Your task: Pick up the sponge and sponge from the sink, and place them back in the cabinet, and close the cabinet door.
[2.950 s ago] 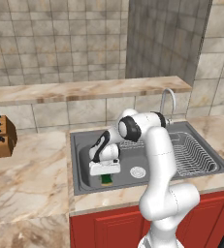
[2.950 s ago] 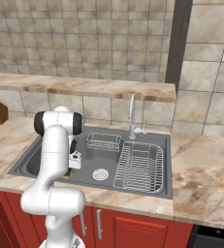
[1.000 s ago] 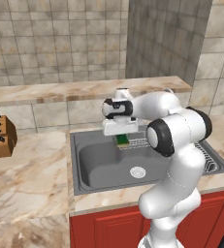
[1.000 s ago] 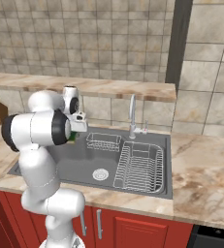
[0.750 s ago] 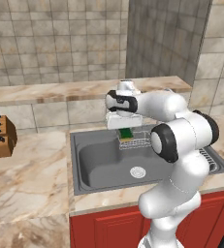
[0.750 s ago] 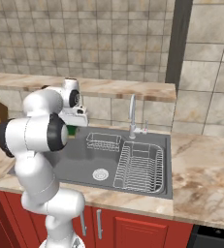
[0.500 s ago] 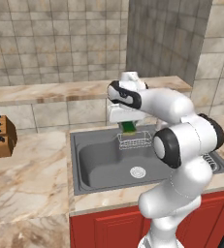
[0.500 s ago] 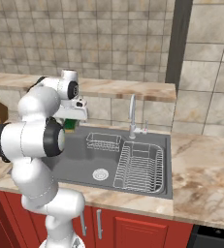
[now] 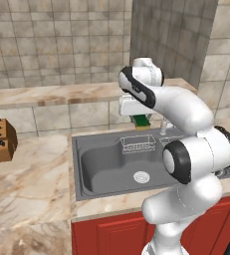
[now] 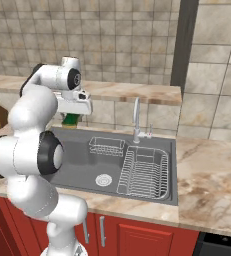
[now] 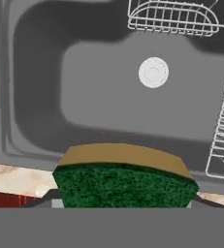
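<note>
We have the tool (image 9: 140, 121) clamped on the green-topped sponge (image 11: 124, 180), held high over the front part of the sink (image 9: 99, 159), well away from the faucet (image 10: 136, 119). In the hand view the sponge sits right at the tool's tips, green scouring face toward the camera, tan-yellow layer behind it, with the drain (image 11: 153, 72) and the small wire basket (image 11: 172, 17) well below. We judge the sponge very light and soft: it will squash under the fingers rather than slip, and the rough green face should give good friction. Our hold looks to be across the short width near the middle, which suits it; a grip at one end would let it droop. It isn't fragile, so a firm squeeze is safe. We cannot make out a second sponge in the basin below the tool.
</note>
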### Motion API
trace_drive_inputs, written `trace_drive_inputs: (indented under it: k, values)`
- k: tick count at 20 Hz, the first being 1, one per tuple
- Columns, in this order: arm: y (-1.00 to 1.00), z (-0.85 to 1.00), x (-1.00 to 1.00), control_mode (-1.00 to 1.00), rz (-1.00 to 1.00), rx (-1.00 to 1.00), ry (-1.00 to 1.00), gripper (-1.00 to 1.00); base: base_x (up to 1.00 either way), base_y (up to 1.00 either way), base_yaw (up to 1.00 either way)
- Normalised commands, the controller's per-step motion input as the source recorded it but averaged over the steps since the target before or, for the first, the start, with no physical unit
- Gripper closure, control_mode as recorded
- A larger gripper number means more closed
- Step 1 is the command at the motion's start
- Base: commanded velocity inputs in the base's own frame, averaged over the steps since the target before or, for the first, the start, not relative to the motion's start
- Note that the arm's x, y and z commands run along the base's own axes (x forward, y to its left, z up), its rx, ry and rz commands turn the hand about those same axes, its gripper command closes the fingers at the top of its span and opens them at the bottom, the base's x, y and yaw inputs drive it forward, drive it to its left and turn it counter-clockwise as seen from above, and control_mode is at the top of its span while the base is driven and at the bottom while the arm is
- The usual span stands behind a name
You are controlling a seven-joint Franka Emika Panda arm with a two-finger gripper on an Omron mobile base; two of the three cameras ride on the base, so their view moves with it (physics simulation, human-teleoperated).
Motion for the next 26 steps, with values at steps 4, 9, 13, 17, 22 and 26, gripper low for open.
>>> trace_drive_inputs:
  k: [4, 9, 13, 17, 22, 26]
  values:
    - [-0.19, 0.56, -0.59, -1.00, 0.00, 0.00, 0.00, 1.00, 0.00, 0.00, 0.00]
    - [-0.17, 0.58, -0.59, -1.00, 0.00, 0.00, 0.00, 1.00, 0.00, 0.00, 0.00]
    - [-0.21, 0.37, -0.72, -1.00, 0.00, 0.00, 0.00, 1.00, 0.00, 0.00, 0.00]
    - [-0.16, 0.11, -0.67, -1.00, 0.00, 0.00, 0.00, 1.00, 0.00, 0.00, 0.00]
    - [-0.05, 0.09, -0.47, -1.00, 0.00, 0.00, -0.01, 1.00, 0.00, 0.00, 0.00]
    - [-0.04, 0.08, -0.18, -1.00, 0.00, 0.00, -0.08, 1.00, 0.00, 0.00, 0.00]
